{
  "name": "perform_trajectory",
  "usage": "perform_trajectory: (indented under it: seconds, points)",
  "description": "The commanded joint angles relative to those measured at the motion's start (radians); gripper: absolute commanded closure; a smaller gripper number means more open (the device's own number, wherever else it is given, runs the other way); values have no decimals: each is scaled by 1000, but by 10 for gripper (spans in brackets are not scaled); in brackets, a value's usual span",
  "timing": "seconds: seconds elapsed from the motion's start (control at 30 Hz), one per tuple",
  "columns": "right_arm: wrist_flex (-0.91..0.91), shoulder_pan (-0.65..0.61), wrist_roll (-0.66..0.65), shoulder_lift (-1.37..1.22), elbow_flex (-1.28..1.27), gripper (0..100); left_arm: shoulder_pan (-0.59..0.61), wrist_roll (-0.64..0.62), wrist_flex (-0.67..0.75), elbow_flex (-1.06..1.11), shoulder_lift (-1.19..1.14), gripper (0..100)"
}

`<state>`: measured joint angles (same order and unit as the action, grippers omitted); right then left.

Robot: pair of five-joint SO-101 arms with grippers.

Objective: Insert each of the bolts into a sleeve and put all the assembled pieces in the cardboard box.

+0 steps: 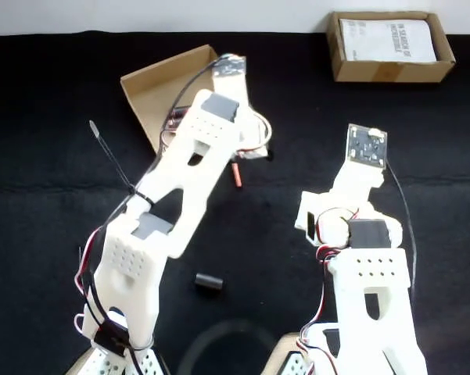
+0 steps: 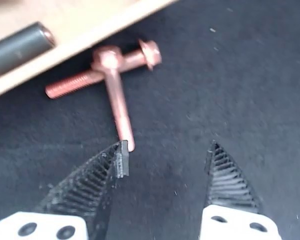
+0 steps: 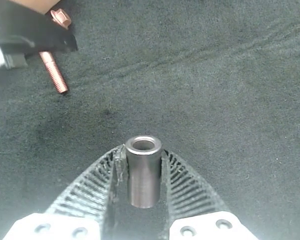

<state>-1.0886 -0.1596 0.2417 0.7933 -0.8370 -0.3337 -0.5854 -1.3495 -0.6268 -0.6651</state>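
Right end effector (image 3: 142, 152) pinching sleeve (image 3: 143, 175); left end effector (image 2: 168, 148) spread beside crossed bolts (image 2: 109, 62), which may snag or lift together.

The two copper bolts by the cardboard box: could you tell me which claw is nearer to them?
Left. The left claw sits open right at the bolts; the right claw holds a sleeve farther off.

Black cloth (image 1: 55, 234) spread flat, small far-corner box (image 1: 391, 73), printed white sheet (image 1: 387, 41) inside it
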Motion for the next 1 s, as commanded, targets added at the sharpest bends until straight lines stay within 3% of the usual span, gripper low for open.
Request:
perform_trajectory:
  seconds: [0.0, 0.7, 0.8, 0.9, 0.97]
  points:
    - [16, -2, -9, 16, 1, 991, 45, -8, 38, -7, -8, 741]
    - [16, 2, -9, 16, 1, 991, 96, -3, 212, -7, -177, 745]
    - [16, 2, -9, 16, 1, 991, 96, -3, 236, -7, -173, 822]
    - [16, 2, -9, 16, -1, 991, 96, -2, 253, -8, -170, 976]
    - [21, 2, -11, 16, -13, 991, 96, -2, 244, -24, -170, 978]
